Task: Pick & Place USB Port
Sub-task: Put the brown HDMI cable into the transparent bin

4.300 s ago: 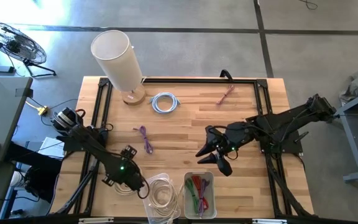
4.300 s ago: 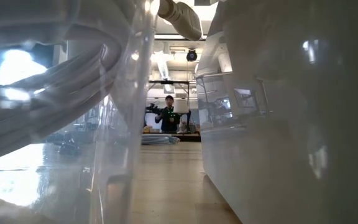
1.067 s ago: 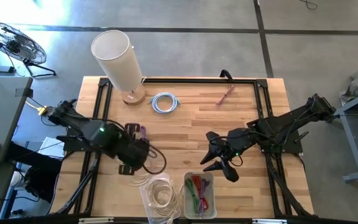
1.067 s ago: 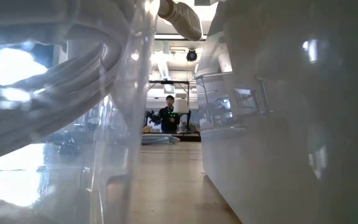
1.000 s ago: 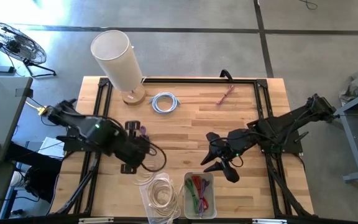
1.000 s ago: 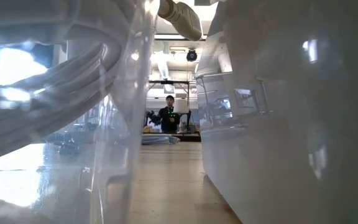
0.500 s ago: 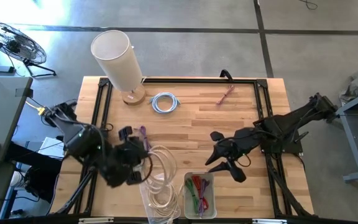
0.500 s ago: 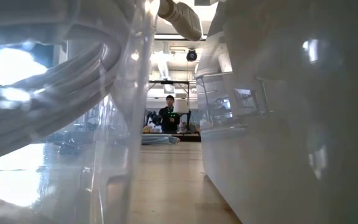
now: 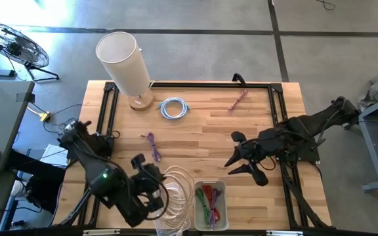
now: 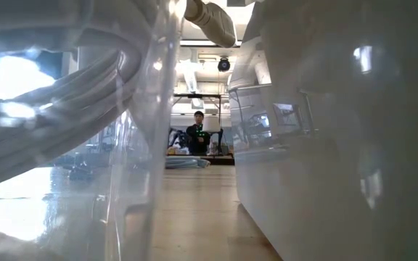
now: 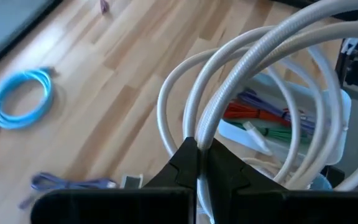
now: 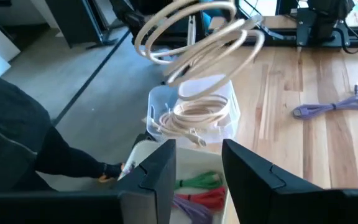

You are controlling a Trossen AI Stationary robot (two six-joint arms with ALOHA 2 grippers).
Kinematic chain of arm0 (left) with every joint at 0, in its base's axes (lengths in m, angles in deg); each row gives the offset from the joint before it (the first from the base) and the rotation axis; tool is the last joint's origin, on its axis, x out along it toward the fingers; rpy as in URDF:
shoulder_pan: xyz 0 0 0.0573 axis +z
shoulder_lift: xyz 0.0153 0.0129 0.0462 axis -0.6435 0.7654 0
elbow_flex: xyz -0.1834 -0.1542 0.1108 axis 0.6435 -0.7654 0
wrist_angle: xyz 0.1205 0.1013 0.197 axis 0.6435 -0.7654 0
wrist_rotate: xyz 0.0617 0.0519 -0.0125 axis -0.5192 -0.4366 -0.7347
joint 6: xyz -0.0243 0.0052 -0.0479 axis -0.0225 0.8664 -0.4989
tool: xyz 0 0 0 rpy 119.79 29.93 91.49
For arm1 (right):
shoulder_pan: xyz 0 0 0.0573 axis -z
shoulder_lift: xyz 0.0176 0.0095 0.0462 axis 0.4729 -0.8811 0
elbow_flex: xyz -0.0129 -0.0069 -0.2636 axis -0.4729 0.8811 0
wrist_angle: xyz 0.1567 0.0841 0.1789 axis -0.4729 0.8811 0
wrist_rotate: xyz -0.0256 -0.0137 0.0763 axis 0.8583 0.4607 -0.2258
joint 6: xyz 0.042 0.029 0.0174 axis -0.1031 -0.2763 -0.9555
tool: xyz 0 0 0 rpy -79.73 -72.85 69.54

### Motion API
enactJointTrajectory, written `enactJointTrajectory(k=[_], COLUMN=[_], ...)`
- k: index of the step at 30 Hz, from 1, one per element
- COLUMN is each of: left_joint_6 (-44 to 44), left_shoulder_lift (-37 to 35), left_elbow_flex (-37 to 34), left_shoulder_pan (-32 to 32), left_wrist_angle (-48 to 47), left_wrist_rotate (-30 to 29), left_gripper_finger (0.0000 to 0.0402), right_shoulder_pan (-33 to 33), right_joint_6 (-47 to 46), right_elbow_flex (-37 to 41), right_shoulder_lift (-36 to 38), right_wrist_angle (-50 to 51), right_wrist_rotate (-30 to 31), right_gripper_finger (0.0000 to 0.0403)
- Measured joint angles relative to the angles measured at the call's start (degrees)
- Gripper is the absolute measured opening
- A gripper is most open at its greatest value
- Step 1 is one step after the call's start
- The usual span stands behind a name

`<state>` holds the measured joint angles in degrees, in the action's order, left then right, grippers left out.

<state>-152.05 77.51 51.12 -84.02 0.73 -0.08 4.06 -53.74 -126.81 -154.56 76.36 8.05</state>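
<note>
Left end effector (image 9: 151, 185) clamped on white coiled cable (image 9: 174, 185) above clear bin (image 9: 170, 211); drop pending. Right end effector (image 9: 249, 164) half-open, empty. Three cables remain on desk (image 9: 202, 128).

The left gripper (image 9: 155, 187) has moved toward the clear bin (image 9: 169, 219), lifting the white cable (image 9: 176, 183) up over it.
</note>
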Motion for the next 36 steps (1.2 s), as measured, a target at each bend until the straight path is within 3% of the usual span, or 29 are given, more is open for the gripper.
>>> enactJointTrajectory(k=[18,36], left_joint_6=[-30.6,-30.9], left_shoulder_lift=[9.8,13.4], left_elbow_flex=[0.0,0.0], left_shoulder_pan=[-5.8,-5.9], left_wrist_angle=[0.1,-1.5], left_wrist_rotate=[2.1,14.6], left_gripper_finger=[0.0008,0.0018], right_shoulder_pan=[-4.9,-10.1], right_joint_6=[-0.4,-3.9], right_elbow_flex=[0.0,0.0], right_shoulder_lift=[2.8,2.9], right_wrist_angle=[9.7,11.8], right_wrist_rotate=[2.0,4.8], right_gripper_finger=[0.0122,0.0122])
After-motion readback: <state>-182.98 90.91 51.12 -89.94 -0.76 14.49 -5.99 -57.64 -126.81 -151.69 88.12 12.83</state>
